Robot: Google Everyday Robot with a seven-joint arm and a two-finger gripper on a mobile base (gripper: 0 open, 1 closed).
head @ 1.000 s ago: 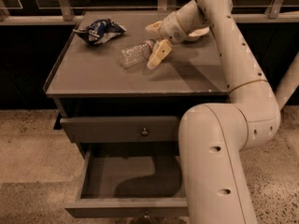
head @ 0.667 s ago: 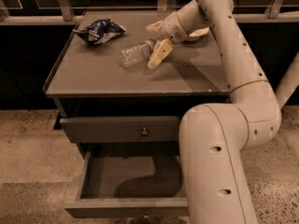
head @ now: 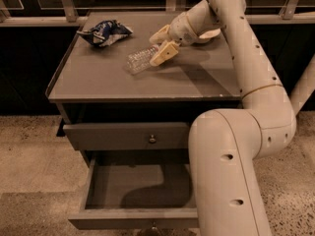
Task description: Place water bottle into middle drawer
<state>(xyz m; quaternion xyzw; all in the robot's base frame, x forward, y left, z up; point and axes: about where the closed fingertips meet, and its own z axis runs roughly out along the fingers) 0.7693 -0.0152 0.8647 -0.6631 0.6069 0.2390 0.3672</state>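
The water bottle [head: 140, 59] lies on its side on the grey cabinet top [head: 98, 82], cap end pointing right. My gripper [head: 158, 44] is at that cap end, low over the top. It is open, with one finger [head: 160, 33] behind the bottle's end and the other [head: 164, 53] in front of it. I cannot tell whether they touch the bottle. The middle drawer [head: 98, 193] is pulled out below, its tray showing with nothing in it. My arm hides its right part.
A blue-and-white foil snack bag [head: 104, 32] lies at the back left of the cabinet top. A shut grey drawer front [head: 113, 135] with a small knob [head: 152, 138] sits above the open drawer. My arm's big elbow [head: 231, 171] stands at the cabinet's front right. A railing runs behind.
My gripper has shifted slightly left, closer onto the bottle's cap end. The bottle has turned slightly, its left end nearer the front; the drawers have not visibly moved.
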